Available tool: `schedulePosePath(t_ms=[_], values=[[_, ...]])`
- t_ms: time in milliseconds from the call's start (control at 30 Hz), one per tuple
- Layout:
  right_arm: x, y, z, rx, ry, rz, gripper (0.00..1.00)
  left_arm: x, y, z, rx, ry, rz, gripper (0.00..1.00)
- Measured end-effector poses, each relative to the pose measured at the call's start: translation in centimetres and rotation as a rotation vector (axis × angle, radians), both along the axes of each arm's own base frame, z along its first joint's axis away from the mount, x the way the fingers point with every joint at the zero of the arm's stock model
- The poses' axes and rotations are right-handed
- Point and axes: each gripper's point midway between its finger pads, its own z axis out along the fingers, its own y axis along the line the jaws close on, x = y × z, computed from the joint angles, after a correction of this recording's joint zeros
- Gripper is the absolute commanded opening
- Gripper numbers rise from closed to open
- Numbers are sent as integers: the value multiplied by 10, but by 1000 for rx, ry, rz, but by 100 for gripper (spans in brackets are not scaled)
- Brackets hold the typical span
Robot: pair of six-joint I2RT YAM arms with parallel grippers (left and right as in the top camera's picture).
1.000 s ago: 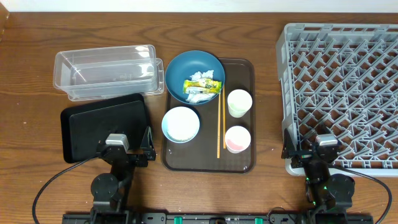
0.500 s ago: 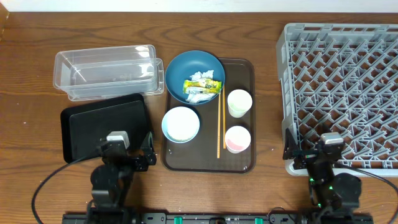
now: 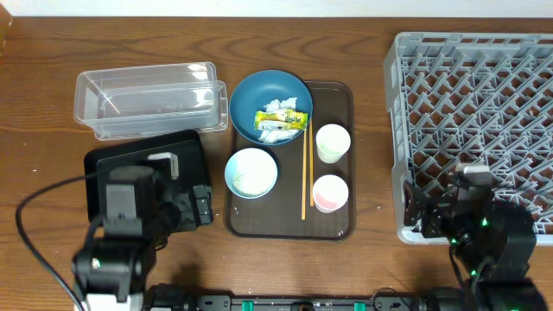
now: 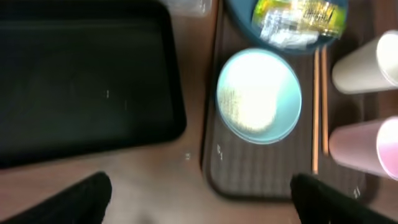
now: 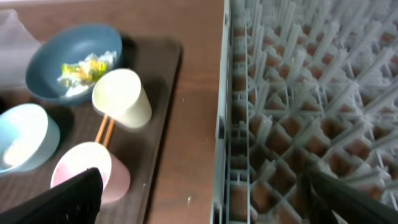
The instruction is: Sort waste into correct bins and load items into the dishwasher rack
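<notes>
Left end effector (image 4: 202,202): spread wide, empty.
Right end effector (image 5: 208,205): spread wide, empty, beside the rack (image 5: 298,93).
Napkins (image 3: 275,131), wrapper (image 3: 282,118): inside the dark-blue bowl (image 3: 251,95).
Handling: probably light, soft, crushable; pinch a raised fold.

Right half: grey rack (image 5: 311,93), lattice empty. Left half: brown tray (image 5: 166,87) carrying dark-blue bowl (image 5: 53,59) with wrapper (image 5: 87,67) at upper left, light-blue bowl (image 5: 25,146) at left edge, white cup (image 5: 121,96), pinkish cup (image 5: 90,171) at lower left, with chopsticks (image 5: 104,129) between the cups.
</notes>
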Motion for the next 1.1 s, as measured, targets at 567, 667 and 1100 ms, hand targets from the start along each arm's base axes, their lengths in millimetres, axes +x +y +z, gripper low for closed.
schedulePosePath(t_ms=[567,667,1100], values=[[-2,0,18,-13,127,8,99,26,-24,31,-133,-35,-51,94],[-3,-1,18,-16,128,6,99,38,-35,30,-182,-30,-76,92],[-4,-5,15,-33,143,-9,99,43,-150,-25,-217,161,-435,91]])
